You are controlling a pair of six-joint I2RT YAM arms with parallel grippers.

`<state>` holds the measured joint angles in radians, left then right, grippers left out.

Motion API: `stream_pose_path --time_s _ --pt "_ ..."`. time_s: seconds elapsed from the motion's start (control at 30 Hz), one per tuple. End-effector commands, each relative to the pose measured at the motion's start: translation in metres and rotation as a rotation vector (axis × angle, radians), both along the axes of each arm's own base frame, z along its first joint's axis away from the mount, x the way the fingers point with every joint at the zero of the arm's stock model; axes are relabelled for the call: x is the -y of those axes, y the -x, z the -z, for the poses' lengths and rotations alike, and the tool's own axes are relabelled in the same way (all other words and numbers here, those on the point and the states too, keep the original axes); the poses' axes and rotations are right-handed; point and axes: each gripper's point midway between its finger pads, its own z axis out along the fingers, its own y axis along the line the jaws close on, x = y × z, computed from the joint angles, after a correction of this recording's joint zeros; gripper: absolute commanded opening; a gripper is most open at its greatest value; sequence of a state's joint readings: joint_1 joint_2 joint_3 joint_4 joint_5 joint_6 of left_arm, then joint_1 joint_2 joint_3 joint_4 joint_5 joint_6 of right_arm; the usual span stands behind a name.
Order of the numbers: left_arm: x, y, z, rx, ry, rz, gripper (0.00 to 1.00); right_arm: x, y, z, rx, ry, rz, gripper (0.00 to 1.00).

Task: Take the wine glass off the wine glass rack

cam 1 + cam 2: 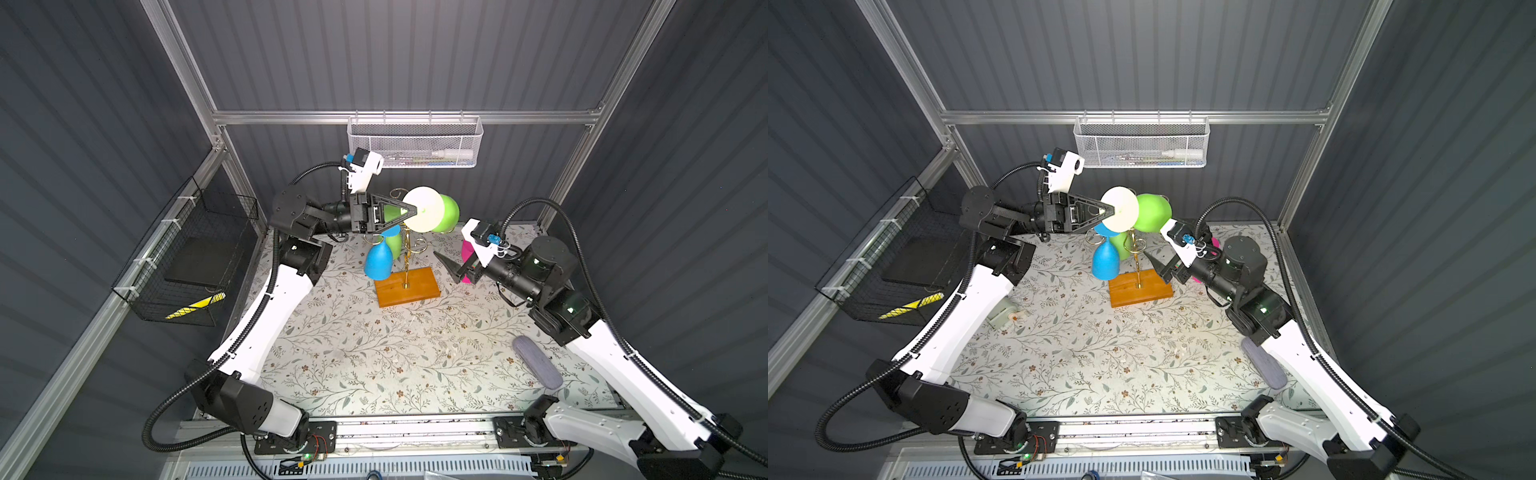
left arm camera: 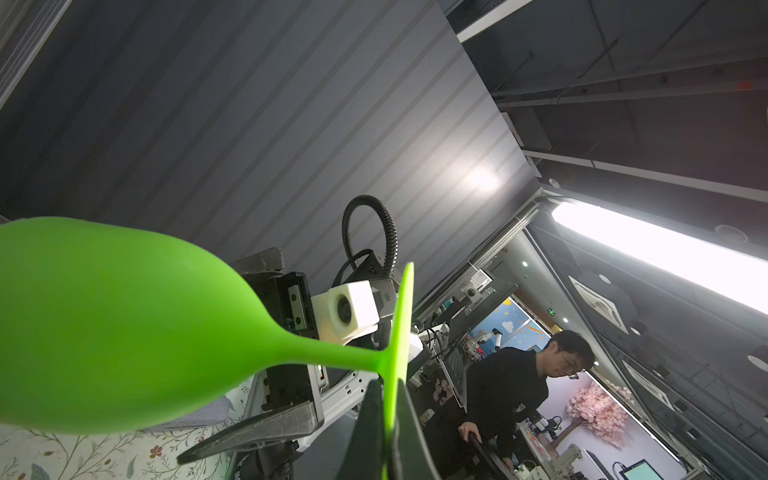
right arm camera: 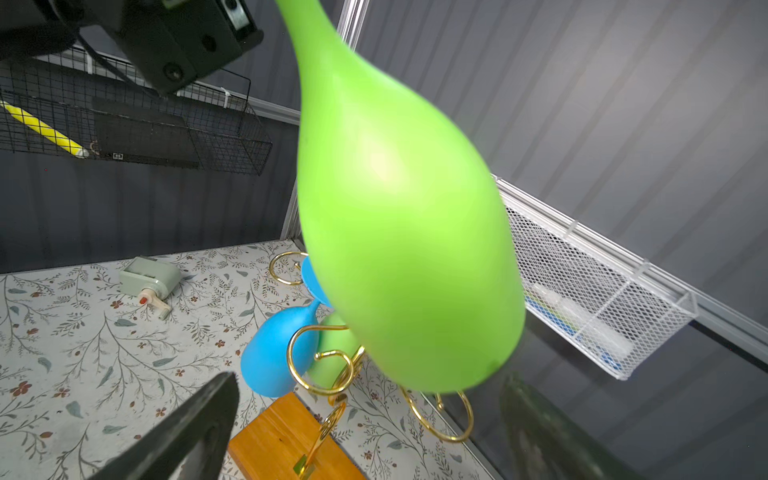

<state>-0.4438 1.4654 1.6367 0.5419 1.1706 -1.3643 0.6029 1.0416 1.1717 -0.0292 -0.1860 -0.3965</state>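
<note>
**Above the rack: green wine glass held by its foot alone**

Over the far edge of the tabletop (image 1: 365, 357), in both top views, we see the left gripper (image 1: 412, 211) clamped on the pale foot of the green wine glass (image 1: 448, 214). The glass lies sideways in the air, its bowl pointing toward the right arm (image 1: 1225, 270). It sits higher than the wine glass rack (image 1: 406, 286), whose wooden base stands near the middle of that far edge. A blue glass (image 1: 377, 262) and a second green glass (image 1: 395, 245) hang from the rack's gold arms. The right gripper (image 1: 451, 267) waits lower, up beside the top of the rack, with its jaws spread wide and nothing between them.

From the left wrist view, we find the foot edge-on, pinched between the two dark fingers (image 2: 368, 432), with stem and bowl reaching out to the side.

From the right wrist view, the bowl fills the frame above the gold curls. Its rim overlaps one curl, and we cannot tell whether they touch.

We judge the glass lifted free of the rack, or very nearly. Our worry is the grip. Only the thin edge of the foot is held, and the whole bowl hangs out from it, so a quick swing could let the glass pivot or slip out. The bowl also passes near the right arm, so a careless sweep could knock it there. A drop in height could catch the curls and rock the two hanging glasses.
</note>
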Motion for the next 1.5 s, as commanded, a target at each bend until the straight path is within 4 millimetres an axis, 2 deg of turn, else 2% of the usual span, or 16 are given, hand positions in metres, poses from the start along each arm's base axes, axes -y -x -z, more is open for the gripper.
stream_pose_path --time_s 0.0,0.53,0.6,0.87,1.27,1.47 --pt "-0.007 0.012 -0.015 0.065 0.022 -0.008 0.0 0.006 0.001 0.003 -0.008 -0.015 0.025 0.99" --pt "-0.006 0.009 -0.01 0.036 0.012 -0.009 0.0 -0.013 -0.007 -0.043 0.127 -0.069 -0.017 0.99" --pt "-0.006 0.008 -0.009 0.033 0.01 -0.008 0.0 -0.021 -0.016 -0.038 0.114 -0.058 -0.022 0.99" --pt "-0.005 0.007 -0.008 0.028 0.007 -0.006 0.0 -0.032 -0.029 -0.037 0.117 -0.049 -0.026 0.99" --pt "-0.003 0.002 -0.002 -0.001 0.0 -0.007 0.0 -0.039 -0.029 -0.055 0.165 -0.09 -0.054 0.99" --pt "-0.003 0.001 -0.003 -0.011 0.006 0.0 0.0 -0.045 -0.034 -0.049 0.15 -0.079 -0.065 0.99"
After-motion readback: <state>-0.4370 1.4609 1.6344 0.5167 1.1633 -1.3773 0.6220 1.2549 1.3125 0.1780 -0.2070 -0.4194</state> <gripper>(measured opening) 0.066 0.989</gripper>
